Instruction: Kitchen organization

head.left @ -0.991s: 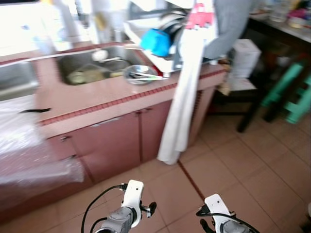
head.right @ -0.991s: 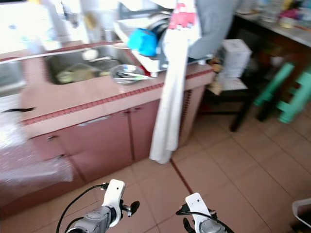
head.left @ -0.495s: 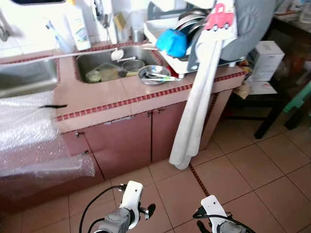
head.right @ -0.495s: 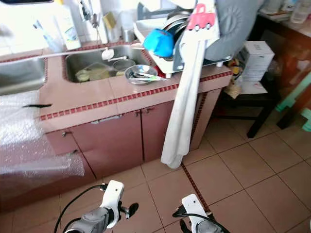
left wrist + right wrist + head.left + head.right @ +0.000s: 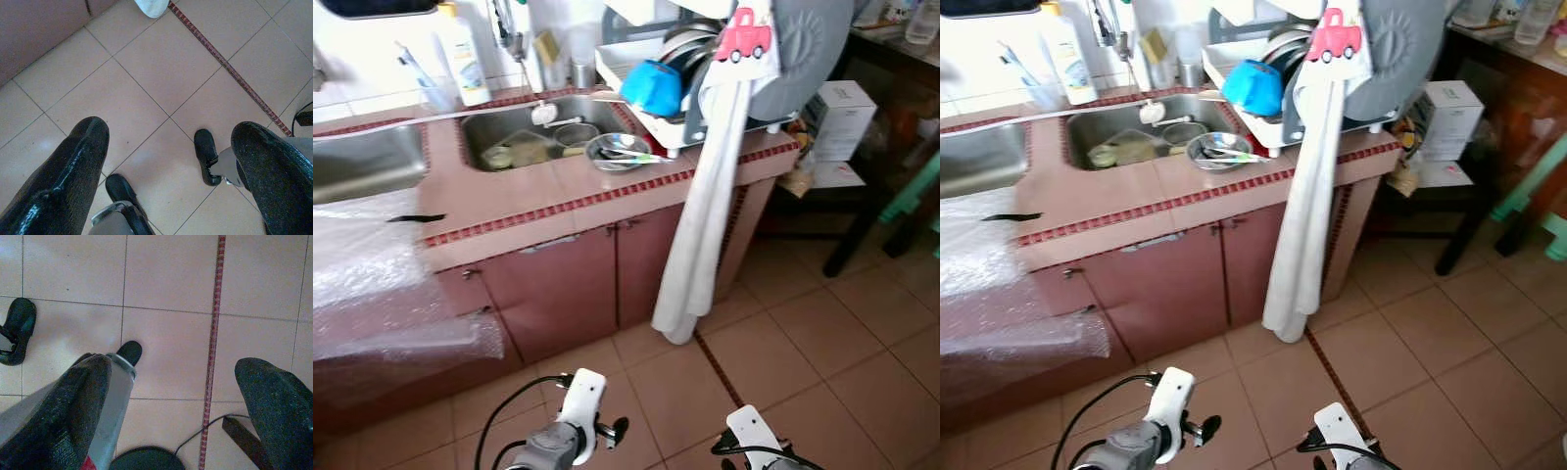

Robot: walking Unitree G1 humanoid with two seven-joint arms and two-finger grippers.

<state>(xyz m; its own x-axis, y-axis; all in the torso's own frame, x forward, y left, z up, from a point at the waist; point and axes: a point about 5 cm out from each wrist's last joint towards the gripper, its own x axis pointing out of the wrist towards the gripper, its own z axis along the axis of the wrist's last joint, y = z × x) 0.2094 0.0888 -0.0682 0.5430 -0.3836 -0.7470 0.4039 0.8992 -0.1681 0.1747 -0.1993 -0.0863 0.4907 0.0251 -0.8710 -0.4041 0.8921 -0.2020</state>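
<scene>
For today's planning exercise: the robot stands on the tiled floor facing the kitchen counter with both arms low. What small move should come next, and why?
Probably a step forward toward the counter. Both the left gripper and right gripper hang open and empty over floor tiles, while the steel bowl and the dishes in the sink look beyond reach.

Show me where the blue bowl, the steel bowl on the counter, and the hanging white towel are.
Blue bowl (image 5: 653, 86), left eye view, on its rounded outer side.
Steel bowl (image 5: 617, 151), left eye view, on its inside near the utensils.
White towel (image 5: 705, 225), left eye view, on the middle of the hanging length.
</scene>
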